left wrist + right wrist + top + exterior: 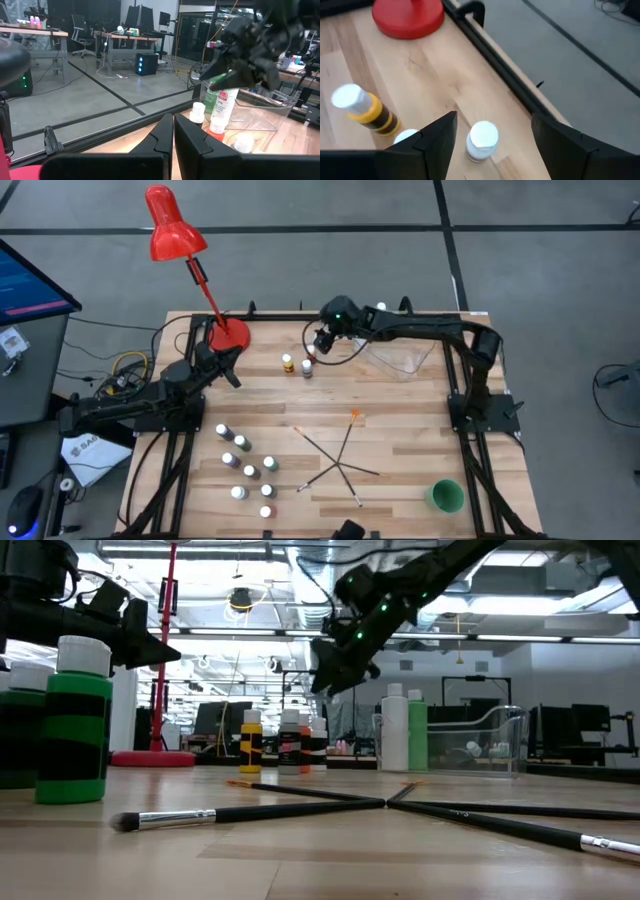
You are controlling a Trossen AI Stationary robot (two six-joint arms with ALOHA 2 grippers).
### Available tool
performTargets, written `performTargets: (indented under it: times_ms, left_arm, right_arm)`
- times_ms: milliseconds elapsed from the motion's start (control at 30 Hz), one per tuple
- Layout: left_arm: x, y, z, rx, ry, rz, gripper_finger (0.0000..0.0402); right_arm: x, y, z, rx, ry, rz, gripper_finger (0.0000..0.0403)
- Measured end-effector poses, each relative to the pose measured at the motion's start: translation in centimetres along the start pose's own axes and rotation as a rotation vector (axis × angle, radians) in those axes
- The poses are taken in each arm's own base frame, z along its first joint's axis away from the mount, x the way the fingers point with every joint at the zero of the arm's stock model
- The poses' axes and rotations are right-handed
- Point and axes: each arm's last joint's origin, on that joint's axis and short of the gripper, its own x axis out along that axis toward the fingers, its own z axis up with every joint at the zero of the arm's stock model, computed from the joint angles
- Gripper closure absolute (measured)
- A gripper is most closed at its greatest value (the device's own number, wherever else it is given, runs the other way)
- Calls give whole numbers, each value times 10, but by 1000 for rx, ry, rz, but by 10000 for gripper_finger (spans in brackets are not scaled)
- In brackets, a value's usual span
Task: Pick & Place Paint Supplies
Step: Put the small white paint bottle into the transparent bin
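Four small bottles (298, 364) stand on their bases at the table's far middle: a yellow one (367, 110) and three white-capped ones (482, 140). My right gripper (322, 343) hangs open above them, slanting down. One white cap shows between its fingers (493, 120), untouched. A taller white bottle (395, 728) and a green one (417, 730) stand beside the clear tub (480, 740). Several small bottles (247, 463) stand at the near left. Thin brushes (338, 455) lie crossed on the table. My left gripper (236, 380) waits shut at the left.
A red lamp stands on its round base (230, 335) at the far left, close to my left gripper. The clear tub (402, 356) sits under my right arm at the far edge. A green cup (445, 496) stands at the near right corner.
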Motion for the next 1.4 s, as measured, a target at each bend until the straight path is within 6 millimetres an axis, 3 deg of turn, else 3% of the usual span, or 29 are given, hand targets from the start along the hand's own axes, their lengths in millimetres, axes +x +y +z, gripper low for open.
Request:
performTargets:
  times_ms: [300,1400]
  left_arm:
    - [0,0,0,-1,-2,0,394]
    - [0,0,2,-9,-16,-2,394]
  right_arm:
    - [22,3,-15,1,57,-2,152]
    - [31,-10,-17,48,56,47,152]
